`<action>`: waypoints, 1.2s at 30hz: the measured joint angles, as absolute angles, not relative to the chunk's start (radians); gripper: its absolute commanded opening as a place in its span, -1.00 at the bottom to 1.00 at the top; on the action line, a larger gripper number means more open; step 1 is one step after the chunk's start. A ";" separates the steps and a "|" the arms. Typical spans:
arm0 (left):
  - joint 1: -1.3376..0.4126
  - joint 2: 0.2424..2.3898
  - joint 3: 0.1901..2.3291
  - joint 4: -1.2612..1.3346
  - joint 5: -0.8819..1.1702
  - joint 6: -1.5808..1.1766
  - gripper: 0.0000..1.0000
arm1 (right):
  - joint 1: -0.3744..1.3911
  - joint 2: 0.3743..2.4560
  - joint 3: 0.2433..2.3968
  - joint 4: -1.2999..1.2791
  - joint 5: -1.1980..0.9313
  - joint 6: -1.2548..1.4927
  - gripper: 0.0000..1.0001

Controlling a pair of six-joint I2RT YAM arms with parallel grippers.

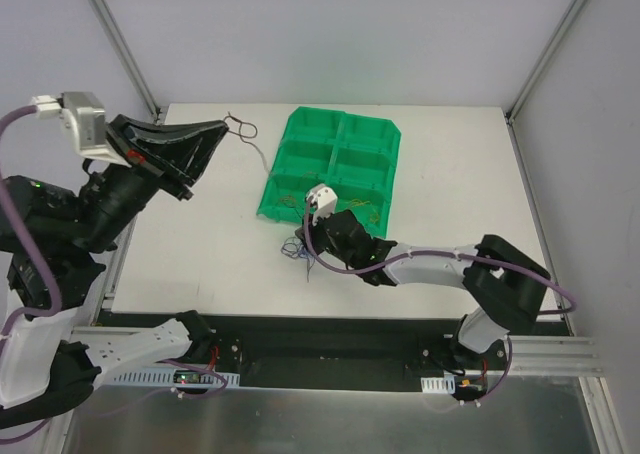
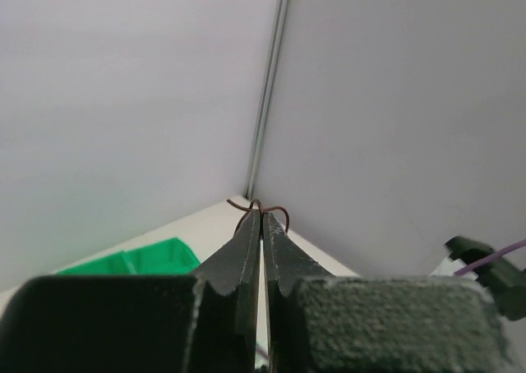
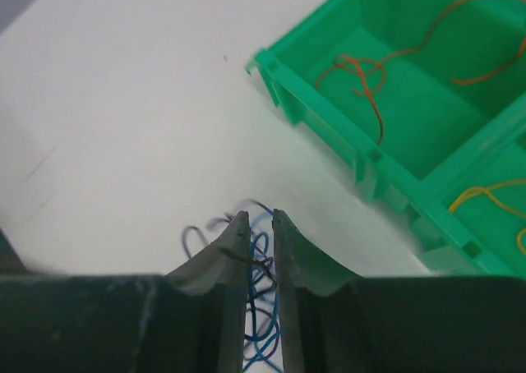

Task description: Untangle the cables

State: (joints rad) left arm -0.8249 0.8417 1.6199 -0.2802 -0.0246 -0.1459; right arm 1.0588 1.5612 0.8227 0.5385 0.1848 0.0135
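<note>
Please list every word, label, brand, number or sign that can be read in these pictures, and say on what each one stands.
There are none that can be read.
The green bin and the white table carry no writing.
The small board at the left arm's base may bear markings, but it is too small to read.

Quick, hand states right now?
Left hand: closed, holding a brown cable.
Right hand: nearly closed over blue and black cables; grip cannot be told.
</note>
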 measured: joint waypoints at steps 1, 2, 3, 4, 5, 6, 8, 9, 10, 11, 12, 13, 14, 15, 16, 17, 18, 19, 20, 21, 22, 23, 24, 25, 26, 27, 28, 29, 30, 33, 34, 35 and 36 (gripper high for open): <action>-0.825 0.854 1.657 -0.283 -0.019 -0.146 -1.00 | 1.055 1.591 0.812 0.551 0.197 0.022 -0.65; -0.825 0.863 1.683 -0.282 -0.015 -0.146 -1.00 | 1.050 1.620 0.803 0.558 0.205 0.029 -0.65; -0.825 0.871 1.715 -0.283 -0.012 -0.144 -1.00 | 1.045 1.643 0.791 0.566 0.211 0.038 -0.65; -0.825 0.879 1.746 -0.283 -0.010 -0.141 -1.00 | 1.042 1.655 0.780 0.567 0.217 0.044 -0.65; -0.825 0.885 1.776 -0.283 -0.009 -0.137 -1.00 | 1.038 1.663 0.760 0.576 0.224 0.050 -0.65; -0.825 0.889 1.800 -0.282 -0.008 -0.133 -1.00 | 1.035 1.663 0.737 0.583 0.233 0.054 -0.64; -0.825 0.889 1.833 -0.279 -0.010 -0.119 -1.00 | 1.029 1.662 0.693 0.595 0.253 0.066 -0.50; -0.825 0.886 1.841 -0.272 -0.013 -0.114 -1.00 | 1.028 1.662 0.669 0.603 0.263 0.071 -0.32; -0.825 0.883 1.843 -0.270 -0.016 -0.112 -1.00 | 1.028 1.659 0.653 0.606 0.270 0.076 -0.22; -0.825 0.879 1.842 -0.267 -0.019 -0.110 -1.00 | 1.028 1.651 0.630 0.607 0.275 0.078 -0.11; -0.825 0.875 1.834 -0.265 -0.025 -0.109 -1.00 | 1.027 1.637 0.607 0.604 0.279 0.082 -0.03; -0.825 0.871 1.819 -0.262 -0.031 -0.108 -1.00 | 1.027 1.613 0.585 0.593 0.281 0.085 0.07; -0.825 0.867 1.798 -0.258 -0.036 -0.108 -1.00 | 1.027 1.583 0.568 0.575 0.282 0.087 0.16; -0.825 0.864 1.775 -0.258 -0.040 -0.108 -1.00 | 1.027 1.542 0.553 0.551 0.282 0.086 0.27; -0.825 0.862 1.744 -0.258 -0.048 -0.109 -1.00 | 1.027 1.493 0.544 0.524 0.281 0.084 0.41; -0.825 0.860 1.713 -0.260 -0.058 -0.109 -1.00 | 1.026 1.439 0.541 0.493 0.279 0.078 0.47; -0.825 0.860 1.674 -0.260 -0.067 -0.109 -1.00 | 1.026 1.380 0.541 0.464 0.273 0.073 0.54; -0.825 0.860 1.625 -0.262 -0.081 -0.110 -1.00 | 1.025 1.330 0.541 0.444 0.268 0.068 0.61; -0.825 0.861 1.593 -0.268 -0.088 -0.111 -1.00 | 1.020 1.255 0.545 0.399 0.244 0.058 0.64; -0.825 0.862 1.551 -0.271 -0.092 -0.112 -1.00 | 1.018 1.206 0.550 0.374 0.228 0.052 0.68; -0.825 0.862 1.509 -0.274 -0.096 -0.112 -1.00 | 1.015 1.153 0.562 0.331 0.202 0.043 0.70; -0.825 0.862 1.478 -0.278 -0.099 -0.112 -1.00 | 1.012 1.107 0.580 0.290 0.176 0.039 0.73; -0.825 0.862 1.441 -0.282 -0.102 -0.115 -1.00 | 1.009 1.068 0.601 0.249 0.151 0.035 0.75; -0.825 0.863 1.403 -0.287 -0.106 -0.118 -1.00 | 1.006 1.036 0.625 0.212 0.126 0.028 0.77; -0.825 0.867 1.374 -0.292 -0.107 -0.123 -1.00 | 1.003 1.008 0.648 0.183 0.097 0.020 0.78; -0.825 0.871 1.353 -0.295 -0.107 -0.128 -1.00 | 0.998 0.987 0.664 0.161 0.073 0.015 0.79; -0.825 0.876 1.331 -0.300 -0.105 -0.140 -1.00 | 0.992 0.963 0.681 0.141 0.039 0.010 0.79; -0.825 0.878 1.320 -0.303 -0.104 -0.146 -1.00 | 0.984 0.941 0.696 0.123 0.013 0.006 0.79; -0.825 0.879 1.309 -0.305 -0.101 -0.154 -1.00 | 0.975 0.923 0.709 0.109 -0.014 0.003 0.79; -0.825 0.874 1.296 -0.307 -0.092 -0.178 -1.00 | 0.953 0.898 0.749 0.077 -0.070 -0.004 0.79; -0.825 0.869 1.293 -0.304 -0.088 -0.189 -1.00 | 0.949 0.897 0.768 0.067 -0.089 -0.006 0.79; -0.825 0.865 1.292 -0.303 -0.087 -0.194 -1.00 | 0.947 0.899 0.781 0.062 -0.103 -0.009 0.80; -0.825 0.859 1.289 -0.299 -0.086 -0.200 -1.00 | 0.947 0.900 0.793 0.059 -0.117 -0.012 0.80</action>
